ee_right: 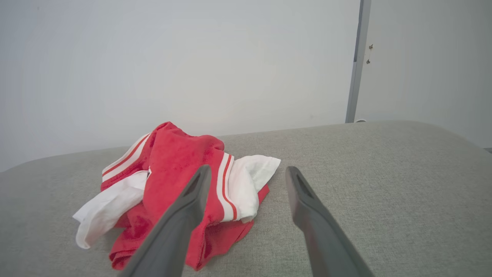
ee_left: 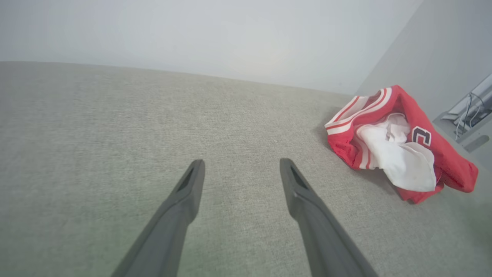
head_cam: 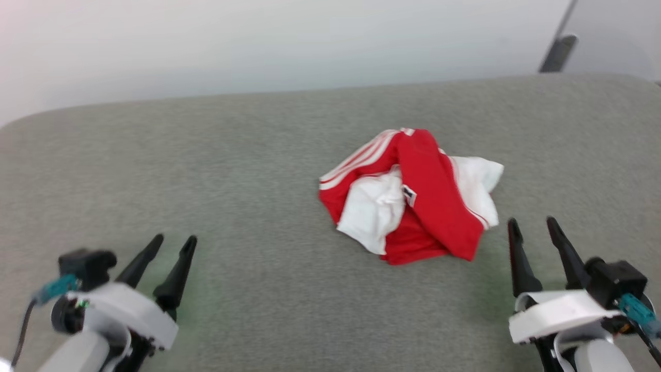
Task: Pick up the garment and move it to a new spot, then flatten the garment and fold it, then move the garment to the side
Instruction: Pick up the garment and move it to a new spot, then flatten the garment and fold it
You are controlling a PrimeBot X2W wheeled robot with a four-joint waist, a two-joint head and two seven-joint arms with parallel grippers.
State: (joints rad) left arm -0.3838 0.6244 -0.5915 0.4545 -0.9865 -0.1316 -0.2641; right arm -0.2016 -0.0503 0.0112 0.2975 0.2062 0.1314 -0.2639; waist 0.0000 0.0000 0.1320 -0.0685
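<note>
The garment [head_cam: 413, 194] lies crumpled in a heap on the grey fabric surface [head_cam: 258, 170], right of centre; it is red with white sleeves and red-and-white stripe trim. My left gripper [head_cam: 172, 241] hovers open at the lower left, well apart from it, with nothing between its fingers. My right gripper [head_cam: 532, 223] stands open at the lower right, just off the heap's near right edge. In the left wrist view the garment [ee_left: 399, 146] sits far right of that gripper [ee_left: 240, 163] and shows a black letter. In the right wrist view the garment [ee_right: 173, 184] lies ahead-left of the gripper [ee_right: 246, 171].
A pale wall [head_cam: 258, 41] rises behind the surface's rounded far edge. A dark slanted bar [head_cam: 557, 51] stands at the back right. A grey post [ee_right: 355, 61] runs up the wall in the right wrist view. Cables and a grey fixture [ee_left: 471, 115] show beyond the surface.
</note>
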